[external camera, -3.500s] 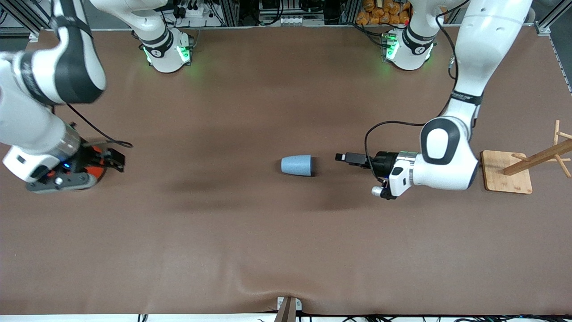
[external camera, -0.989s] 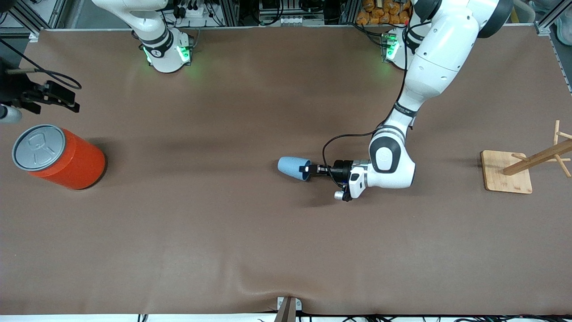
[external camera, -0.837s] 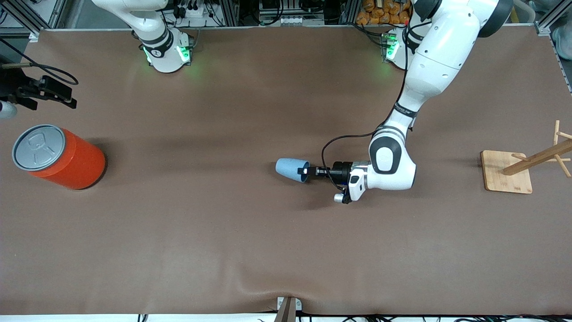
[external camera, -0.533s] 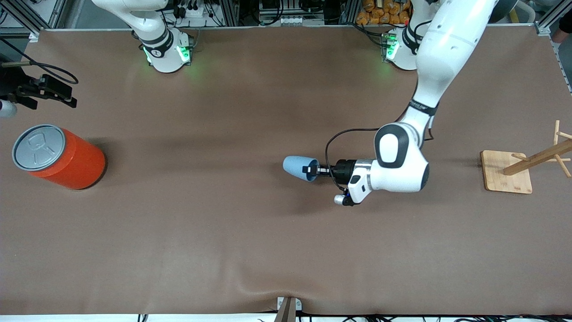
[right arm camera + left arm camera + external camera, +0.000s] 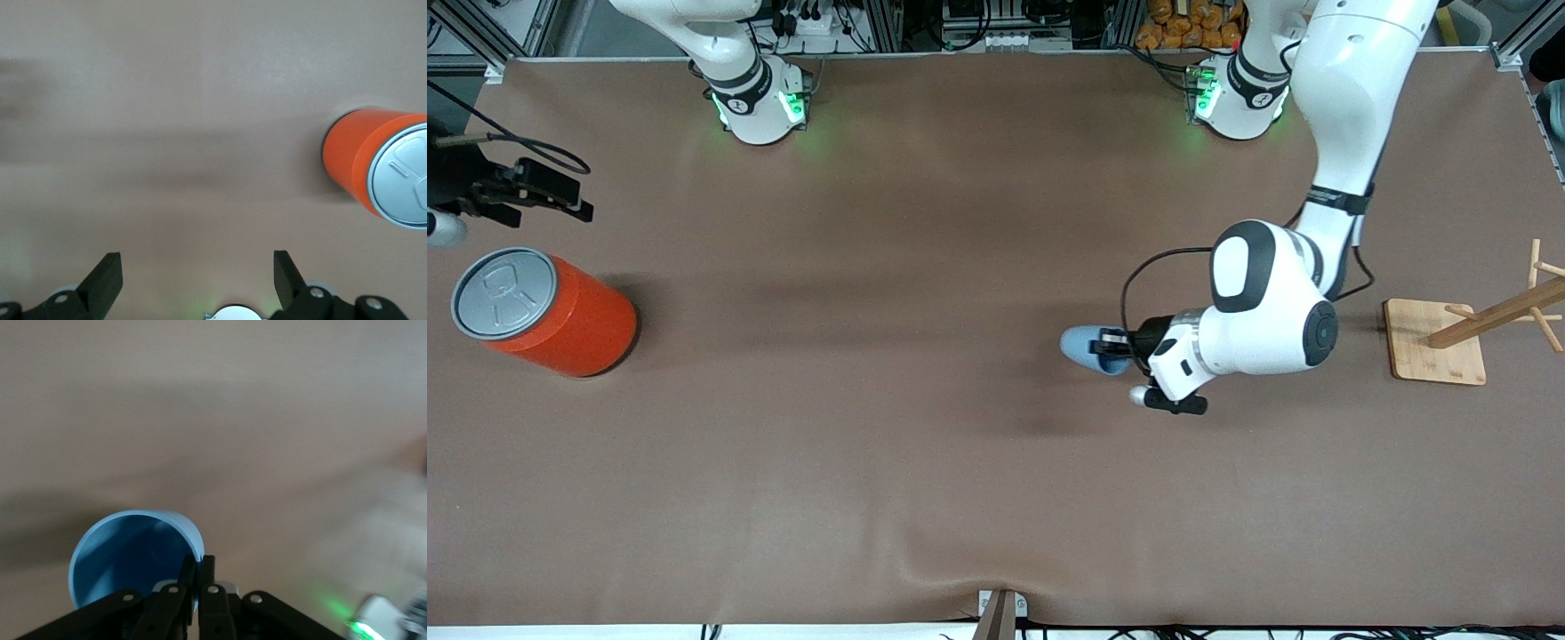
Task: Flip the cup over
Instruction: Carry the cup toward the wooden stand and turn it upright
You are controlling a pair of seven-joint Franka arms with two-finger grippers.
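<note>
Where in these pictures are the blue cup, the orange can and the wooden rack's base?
cup (image 5: 127, 553), left wrist view, on its inside wall.
orange can (image 5: 578, 324), front view, on its orange side.
wooden rack's base (image 5: 1409, 342), front view, on the flat board.

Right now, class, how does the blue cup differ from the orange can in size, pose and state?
The cup is small, the can far larger. The cup is tipped sideways, lifted in the left gripper, whose fingers pinch its rim; the can stands upright on the table, untouched, near the open right gripper. The cup is open-mouthed; the can has a grey lid. Both are round.
</note>
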